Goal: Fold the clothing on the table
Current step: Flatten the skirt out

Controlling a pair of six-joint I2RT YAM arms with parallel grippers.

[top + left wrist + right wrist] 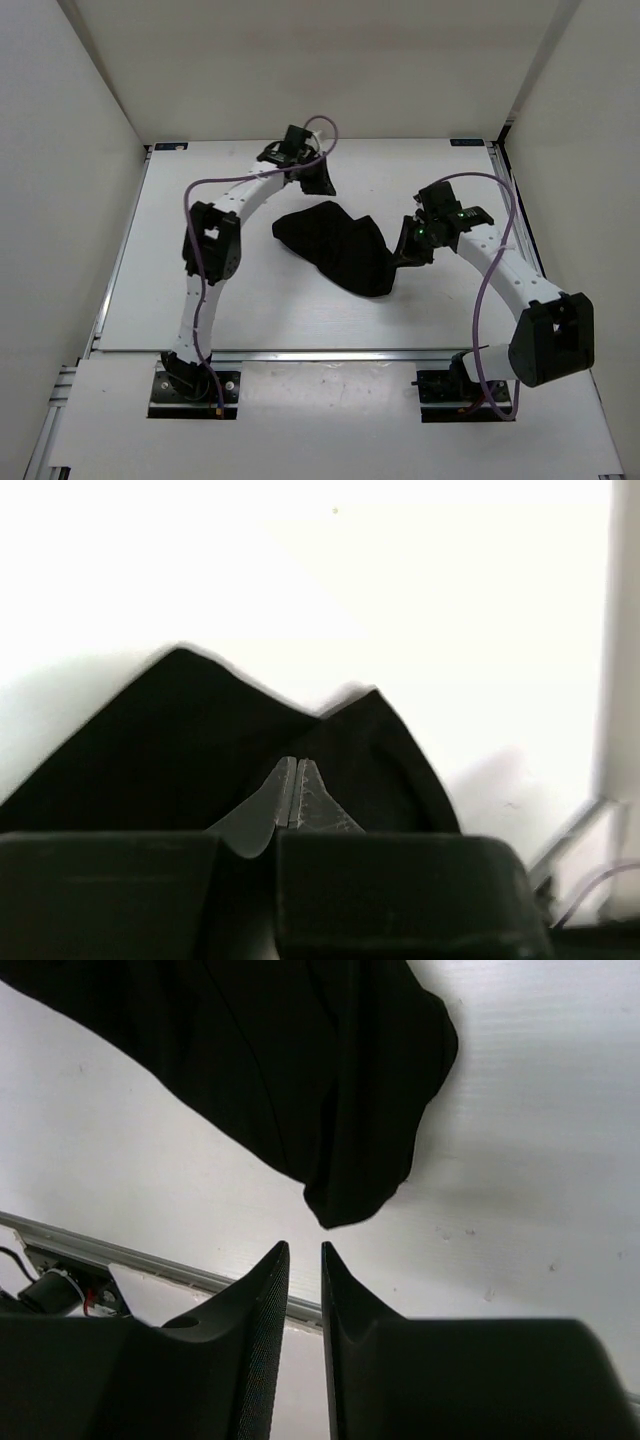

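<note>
Clothing (340,245) diagonal, far-left to near-right

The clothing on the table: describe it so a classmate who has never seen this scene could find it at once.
Start at the white table and look to its middle, between the left arm and right arm. There lies the clothing, a crumpled, matte black garment with no print; unlike the black robot parts, it is soft fabric.

Plain white walls (300,60) all round
</note>
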